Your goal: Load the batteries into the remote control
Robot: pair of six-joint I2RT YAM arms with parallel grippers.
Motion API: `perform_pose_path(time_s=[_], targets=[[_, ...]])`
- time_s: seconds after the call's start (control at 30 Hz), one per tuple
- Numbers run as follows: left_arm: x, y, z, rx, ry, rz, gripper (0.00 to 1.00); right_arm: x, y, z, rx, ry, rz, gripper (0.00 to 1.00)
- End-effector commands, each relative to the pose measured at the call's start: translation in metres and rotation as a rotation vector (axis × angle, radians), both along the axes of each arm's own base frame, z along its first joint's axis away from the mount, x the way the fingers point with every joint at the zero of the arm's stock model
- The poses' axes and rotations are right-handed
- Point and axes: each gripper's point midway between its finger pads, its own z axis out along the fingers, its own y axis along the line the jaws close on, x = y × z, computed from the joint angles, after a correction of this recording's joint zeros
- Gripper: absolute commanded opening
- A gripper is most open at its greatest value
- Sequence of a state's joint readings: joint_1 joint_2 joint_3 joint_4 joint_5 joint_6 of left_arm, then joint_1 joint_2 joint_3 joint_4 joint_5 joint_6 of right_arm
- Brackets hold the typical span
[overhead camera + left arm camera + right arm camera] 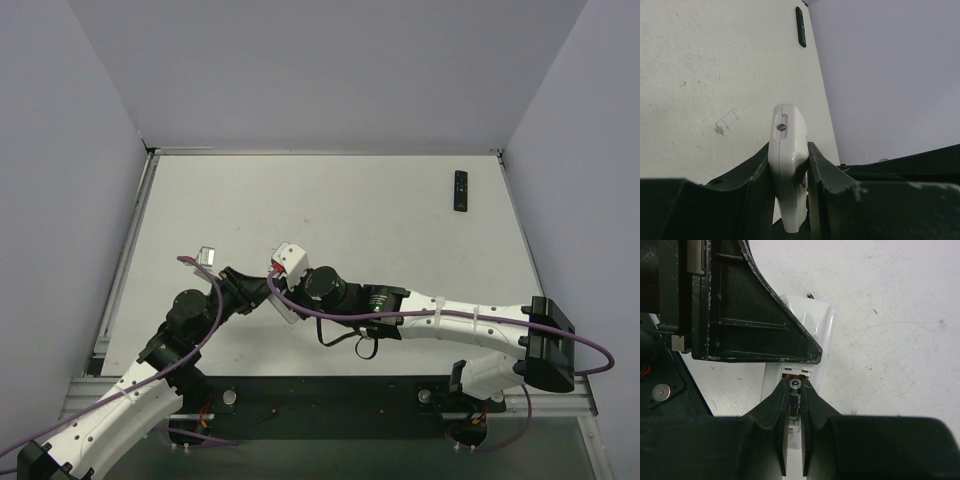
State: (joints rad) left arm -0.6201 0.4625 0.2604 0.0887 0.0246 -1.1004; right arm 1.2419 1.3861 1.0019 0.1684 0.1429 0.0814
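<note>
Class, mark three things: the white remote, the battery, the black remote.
white remote (786, 150): left wrist view, its narrow edge.
battery (795, 385): right wrist view, its pale end.
black remote (460, 190): top external view, mid-body.

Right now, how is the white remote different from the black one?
The white remote is clamped in the left gripper; the black remote lies loose at the table's far right. The white remote's battery bay is open, the right gripper holding a battery in it; the black remote's bay is not visible. Both are slim and elongated.
</note>
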Motion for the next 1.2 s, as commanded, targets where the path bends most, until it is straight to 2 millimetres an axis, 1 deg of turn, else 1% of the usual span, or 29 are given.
perform_pose_path(time_s=[0.0, 0.07, 0.17, 0.2, 0.3, 0.6, 0.77, 0.8, 1.07, 1.17], targets=[[0.005, 0.0, 0.042, -0.107, -0.081, 0.022, 0.0, 0.005, -0.003, -0.012, -0.031, 0.018, -0.034, 0.0], [0.005, -0.001, 0.044, -0.109, -0.087, 0.019, 0.0, 0.005, -0.003, -0.014, -0.037, 0.023, -0.034, 0.0], [0.006, -0.003, 0.046, -0.111, -0.091, 0.008, 0.0, 0.007, -0.002, -0.019, -0.047, 0.026, -0.04, 0.04], [0.005, -0.003, 0.047, -0.113, -0.094, 0.007, 0.0, 0.007, -0.001, -0.02, -0.05, 0.027, -0.044, 0.08], [0.006, -0.004, 0.045, -0.11, -0.09, 0.004, 0.0, 0.011, -0.001, -0.023, -0.052, 0.034, -0.066, 0.13], [0.006, -0.004, 0.042, -0.107, -0.085, 0.008, 0.0, 0.023, -0.009, -0.035, -0.067, 0.043, -0.144, 0.16], [0.006, -0.004, 0.04, -0.106, -0.084, 0.005, 0.0, 0.025, -0.01, -0.034, -0.062, 0.044, -0.154, 0.22], [0.006, -0.004, 0.041, -0.107, -0.085, 0.005, 0.0, 0.025, -0.01, -0.034, -0.063, 0.045, -0.152, 0.24], [0.006, -0.005, 0.04, -0.101, -0.079, 0.001, 0.0, 0.023, -0.006, -0.029, -0.048, 0.053, -0.136, 0.27], [0.006, -0.005, 0.037, -0.095, -0.071, 0.001, 0.0, 0.02, -0.005, -0.025, -0.039, 0.057, -0.122, 0.32]])
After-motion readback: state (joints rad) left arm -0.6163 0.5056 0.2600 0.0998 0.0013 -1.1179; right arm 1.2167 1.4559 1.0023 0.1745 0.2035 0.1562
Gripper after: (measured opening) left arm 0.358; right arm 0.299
